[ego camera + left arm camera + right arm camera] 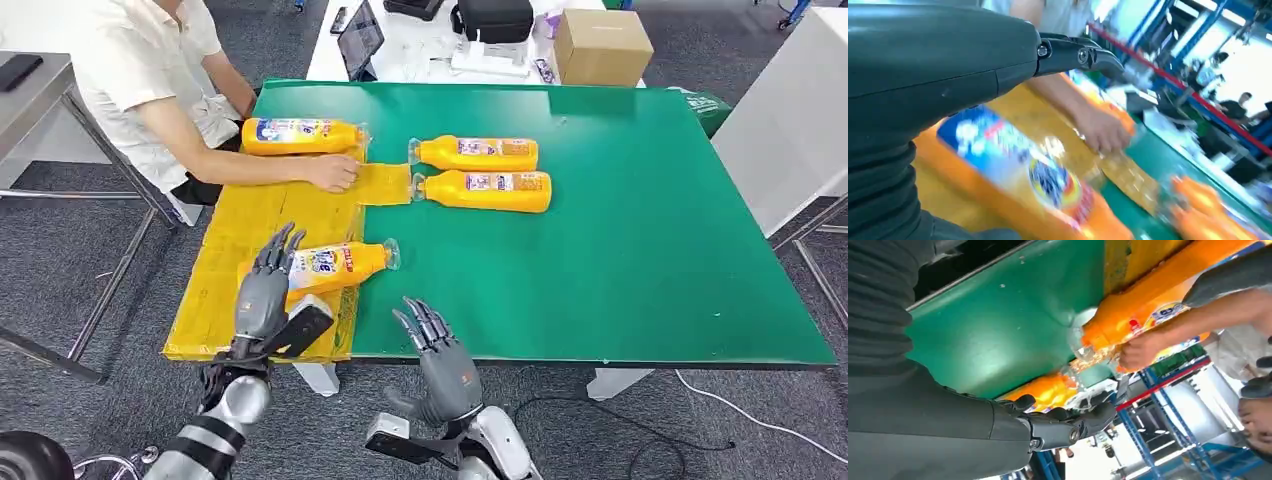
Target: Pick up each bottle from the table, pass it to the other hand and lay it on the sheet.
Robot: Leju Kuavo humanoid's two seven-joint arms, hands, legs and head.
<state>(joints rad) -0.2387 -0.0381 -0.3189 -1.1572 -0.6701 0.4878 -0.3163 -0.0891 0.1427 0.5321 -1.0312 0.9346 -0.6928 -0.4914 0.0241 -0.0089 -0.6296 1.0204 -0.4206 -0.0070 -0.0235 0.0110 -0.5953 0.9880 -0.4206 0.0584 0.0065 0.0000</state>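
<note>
Left hand [265, 290] of the robot is over the base end of an orange bottle [335, 266], its dark fingers spread and straight over the label rather than wrapped round it; whether they actually touch the bottle cannot be told. That bottle lies on its side across the near right part of a yellow sheet [240, 240], its clear cap poking past the sheet's edge onto the green bench [620, 250]. In the left wrist view the same bottle [1038, 185] appears blurred beneath the grey hand [948, 75]. Right hand [440, 360] of the robot hovers at the near edge of the bench, fingers apart and pointing up, holding nothing; its wrist view shows those fingers [1068, 425] loosely extended over the green surface. A second orange bottle [302, 136] lies on its side at the far end of the sheet. Two more bottles [480, 172] lie side by side on the bare bench, just right of the sheet, caps pointing towards it. A person in a white shirt [140, 70] sits at the far left, one hand [335, 172] pressed on the sheet. A cardboard box [602, 46] sits on a white table beyond.
</note>
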